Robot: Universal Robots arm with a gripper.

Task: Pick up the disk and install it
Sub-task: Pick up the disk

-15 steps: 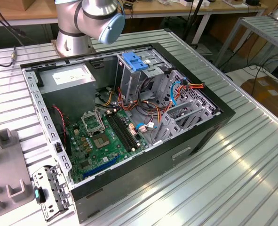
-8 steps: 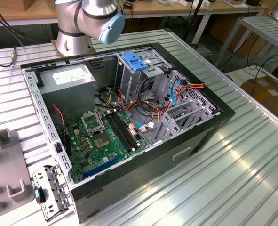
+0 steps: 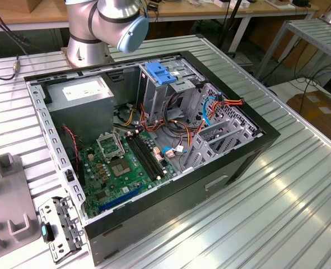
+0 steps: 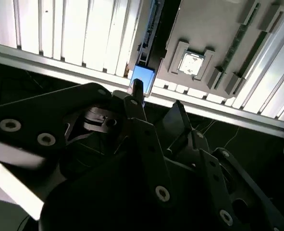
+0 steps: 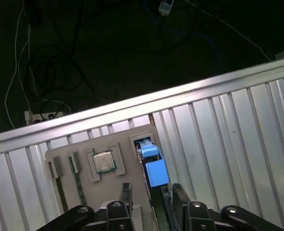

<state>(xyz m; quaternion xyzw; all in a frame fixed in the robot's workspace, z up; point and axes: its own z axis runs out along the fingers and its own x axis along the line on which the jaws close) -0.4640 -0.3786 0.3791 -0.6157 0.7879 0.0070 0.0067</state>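
Disk (image 5: 155, 171), flat hard drive with a blue plastic side rail, is sitting edge-up in a narrow slot of a grey moulded tray (image 5: 138, 134), its blue end showing in both wrist views.

Black two-fingered tool (image 5: 152, 187) is hanging nearest the cameras, directly over that slot. Jaws are standing apart above the disk's thin edge, gripping nothing.

Just beside the disk, a square silver processor chip (image 5: 103, 161) is lying in its own pocket of the tray.

Tray is resting on a ribbed aluminium surface (image 5: 223, 130). Past the surface's edge, a dark floor (image 5: 93, 53) is carrying loose cables.

Exterior view: an open black computer case (image 3: 227, 176) is lying on the surface with a green motherboard (image 3: 126, 168) inside; the silver arm base (image 3: 89, 33) is standing behind it.
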